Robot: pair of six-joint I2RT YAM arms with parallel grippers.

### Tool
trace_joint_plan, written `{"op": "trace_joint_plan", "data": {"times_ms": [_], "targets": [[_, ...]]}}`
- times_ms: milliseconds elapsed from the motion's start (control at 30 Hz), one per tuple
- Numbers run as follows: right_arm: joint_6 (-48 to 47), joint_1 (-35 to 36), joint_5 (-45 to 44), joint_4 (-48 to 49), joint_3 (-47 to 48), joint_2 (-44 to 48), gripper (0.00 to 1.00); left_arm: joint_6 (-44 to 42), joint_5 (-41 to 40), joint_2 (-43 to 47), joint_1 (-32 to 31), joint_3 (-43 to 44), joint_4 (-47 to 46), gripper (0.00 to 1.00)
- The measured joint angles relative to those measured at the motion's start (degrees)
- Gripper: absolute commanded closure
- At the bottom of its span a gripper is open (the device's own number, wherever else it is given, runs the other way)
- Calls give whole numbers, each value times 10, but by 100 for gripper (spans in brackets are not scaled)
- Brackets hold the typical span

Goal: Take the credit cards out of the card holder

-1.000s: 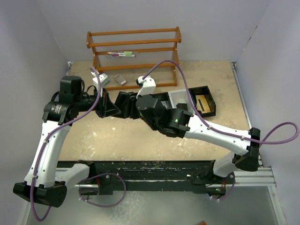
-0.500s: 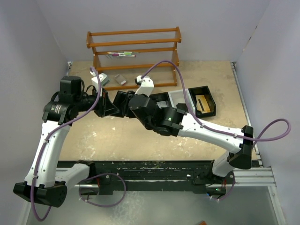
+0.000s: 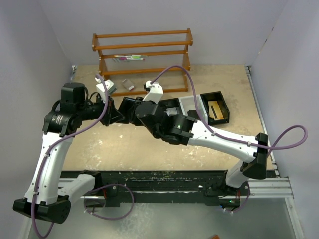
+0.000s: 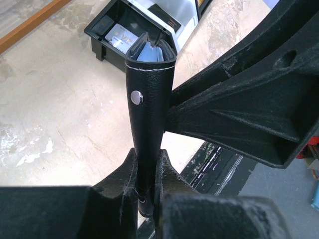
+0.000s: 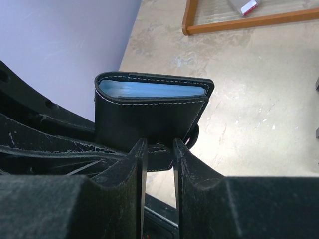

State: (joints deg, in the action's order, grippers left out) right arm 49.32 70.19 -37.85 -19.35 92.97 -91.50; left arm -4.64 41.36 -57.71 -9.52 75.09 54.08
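Left wrist view, card holder (image 4: 147, 94) clamped upright between left gripper (image 4: 147, 160) fingers, right gripper (image 5: 159, 145) against it, grip unclear.

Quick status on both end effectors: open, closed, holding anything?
Left end effector: closed, gripping the card holder by one end.
Right end effector: partly open and closing, at the same card holder but not holding it.

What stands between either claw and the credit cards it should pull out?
The folded black leather card holder itself: only the left claw clamps its closed covers, the right claw is just against one cover, and only blue lining shows at its edge, no card.
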Motion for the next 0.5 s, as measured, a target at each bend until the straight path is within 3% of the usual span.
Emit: {"op": "trace_joint_plan", "data": {"times_ms": [500], "targets": [[59, 0, 30, 34, -51, 20, 83, -45, -27, 25, -4, -10, 13, 100]]}}
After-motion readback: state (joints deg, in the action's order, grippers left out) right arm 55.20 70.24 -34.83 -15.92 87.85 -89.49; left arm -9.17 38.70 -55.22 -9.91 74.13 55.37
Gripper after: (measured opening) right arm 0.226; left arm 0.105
